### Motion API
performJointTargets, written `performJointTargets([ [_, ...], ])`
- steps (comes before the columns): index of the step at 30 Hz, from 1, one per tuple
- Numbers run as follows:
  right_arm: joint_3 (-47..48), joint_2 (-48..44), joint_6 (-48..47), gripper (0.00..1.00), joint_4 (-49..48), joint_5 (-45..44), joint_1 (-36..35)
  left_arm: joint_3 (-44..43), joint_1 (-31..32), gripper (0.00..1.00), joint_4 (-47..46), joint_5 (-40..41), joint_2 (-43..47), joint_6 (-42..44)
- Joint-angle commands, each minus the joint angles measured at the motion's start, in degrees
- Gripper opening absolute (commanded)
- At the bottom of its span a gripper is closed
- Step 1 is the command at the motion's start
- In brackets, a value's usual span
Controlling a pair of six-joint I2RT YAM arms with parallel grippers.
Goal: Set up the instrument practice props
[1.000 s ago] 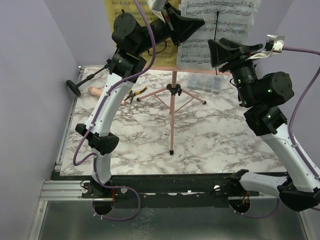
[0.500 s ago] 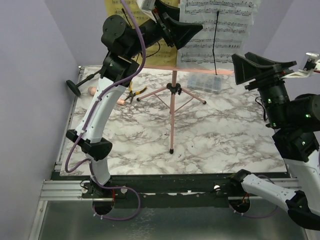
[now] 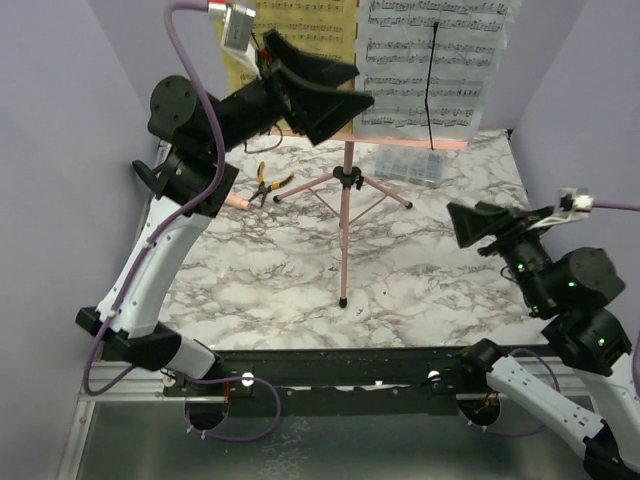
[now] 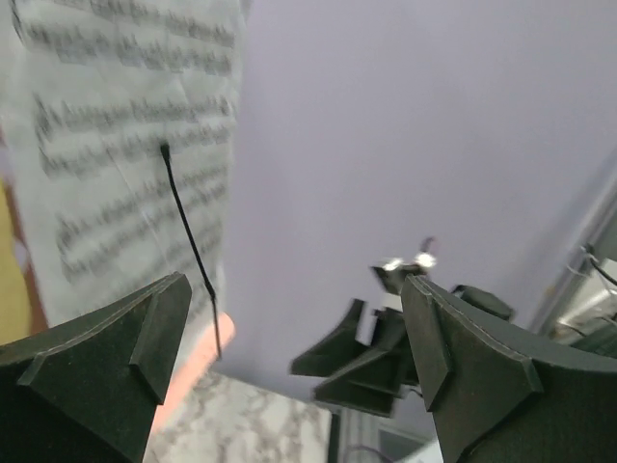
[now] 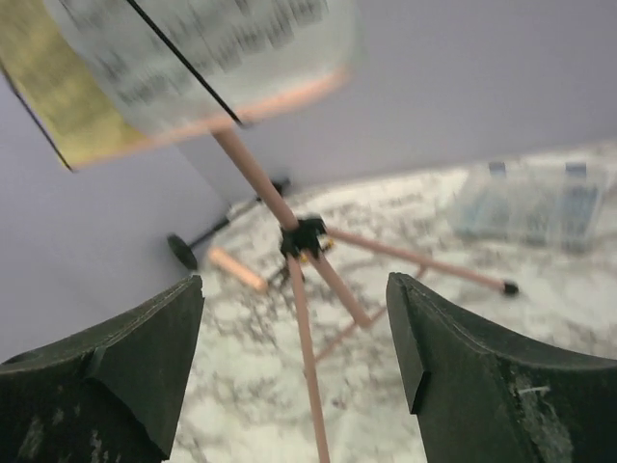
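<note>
The pink tripod music stand [image 3: 345,230] stands mid-table. A yellow music sheet [image 3: 300,30] and a white one [image 3: 430,60] rest on its desk, with a black wire arm across the white sheet. My left gripper [image 3: 355,88] hangs open in front of the yellow sheet, holding nothing. Low at the right, my right gripper [image 3: 462,225] is open and empty too. In the right wrist view the stand's hub [image 5: 305,236] shows between the fingers. Beyond it lie the black mic stand [image 5: 180,251] and the pink-beige microphone [image 5: 234,269]. The left wrist view shows the white sheet [image 4: 125,145].
Yellow-handled pliers [image 3: 268,183] lie left of the tripod legs. A clear compartment box [image 3: 408,165] sits behind the stand to the right. Purple walls close in the left, back and right sides. The left arm hides most of the mic stand from above.
Both grippers opened and drew back from the sheets: the left arm swung left, the right arm dropped toward the near right. Both sheets stay on the stand.
</note>
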State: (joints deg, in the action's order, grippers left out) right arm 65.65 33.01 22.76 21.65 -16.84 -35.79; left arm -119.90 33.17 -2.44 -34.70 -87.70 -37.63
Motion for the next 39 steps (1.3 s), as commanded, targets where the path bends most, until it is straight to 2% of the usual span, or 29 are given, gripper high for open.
performJointTargets([
  [1,-13.3,-3.9,9.7,0.84,6.4,0.2,-0.2,17.8,-0.1,0.99,-8.0,-7.3,11.7,-12.3],
  [7,-28.8,-0.2,18.0,0.97,-3.8,8.4,-0.2,40.5,-0.2,0.99,-4.5,-7.6,31.8,-15.3],
  [10,-33.5,6.5,21.2,0.99,-13.3,15.4,-0.1,45.3,-0.2,0.99,4.9,-7.6,39.9,-13.7],
  [13,-33.7,14.7,21.9,1.00,-19.3,20.1,0.9,50.1,-0.3,0.99,16.9,-5.8,47.8,-9.1],
  [15,-32.7,19.1,21.6,1.00,-20.9,24.6,5.4,54.2,-0.2,0.99,23.2,-1.3,52.7,-9.1],
  [20,-34.9,28.5,26.0,0.98,-36.7,48.6,26.9,65.7,-0.3,0.99,28.0,6.3,61.3,-12.7],
  [24,-30.0,40.7,29.0,0.95,-41.4,60.9,34.7,71.7,-0.2,0.99,32.0,12.4,63.1,-13.0],
  [26,-28.0,44.6,28.3,0.94,-44.2,63.5,35.0,75.0,-0.3,0.99,32.1,14.7,62.9,-15.1],
  [28,-25.2,47.0,25.4,0.94,-42.5,62.0,35.1,78.3,-0.2,0.99,31.5,16.6,62.7,-17.7],
  [33,-18.0,51.6,11.3,0.94,-39.1,58.4,35.2,87.5,-0.3,0.99,22.8,17.7,62.1,-25.7],
  [37,-19.3,54.1,3.9,0.92,-54.7,66.5,35.2,95.9,-0.3,0.99,11.5,17.2,62.1,-33.6],
  [39,-21.0,55.7,4.0,0.92,-65.2,68.2,35.2,100.1,-0.3,0.99,3.2,16.8,60.9,-37.0],
])
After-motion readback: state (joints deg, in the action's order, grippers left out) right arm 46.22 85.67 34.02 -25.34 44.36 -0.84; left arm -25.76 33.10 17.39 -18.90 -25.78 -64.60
